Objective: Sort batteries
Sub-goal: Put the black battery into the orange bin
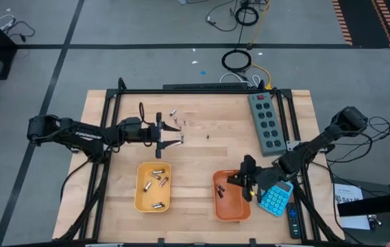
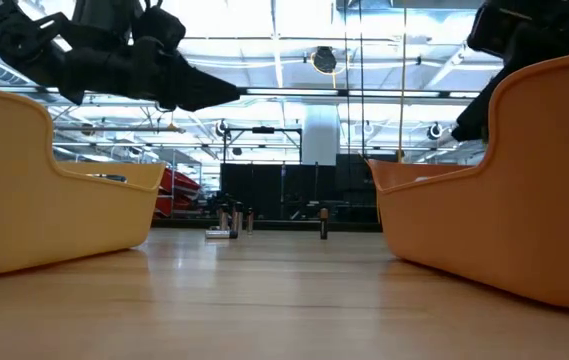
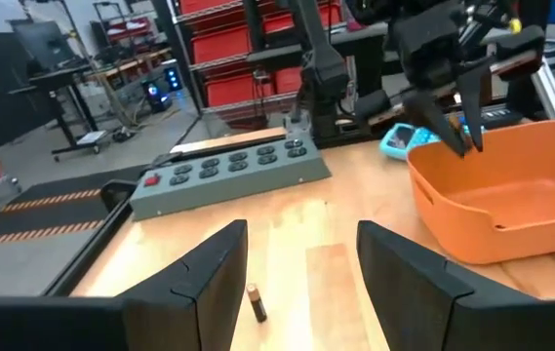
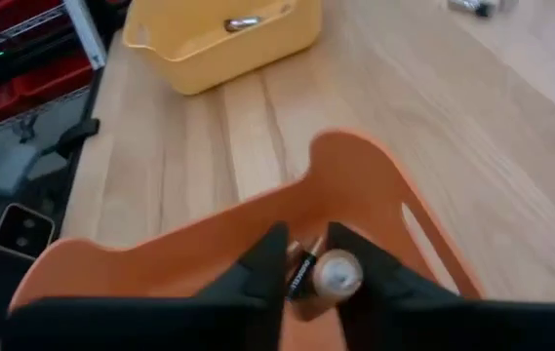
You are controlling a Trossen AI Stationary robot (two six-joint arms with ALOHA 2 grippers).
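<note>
batteries: loose cluster (image 1: 175,124) on counter (image 1: 195,158) near far edge; several (image 1: 156,180) in yellow tray (image 1: 140,199); one dark battery (image 4: 304,271) pinched in right gripper (image 4: 306,268) over orange tray (image 1: 222,209). left gripper (image 1: 173,134) above counter just beside loose cluster, fingers spread wide, holding nothing; single battery (image 3: 255,301) stands between them on wood. power strip (image 1: 266,121) at far right; calculator (image 1: 275,199) beside orange tray.

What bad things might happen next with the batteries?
The right gripper holds a battery just above the orange tray, near its wall; let go off-centre, it might bounce out. The left gripper is open over a loose battery standing upright on the table; a clumsy grab could send it rolling.
</note>
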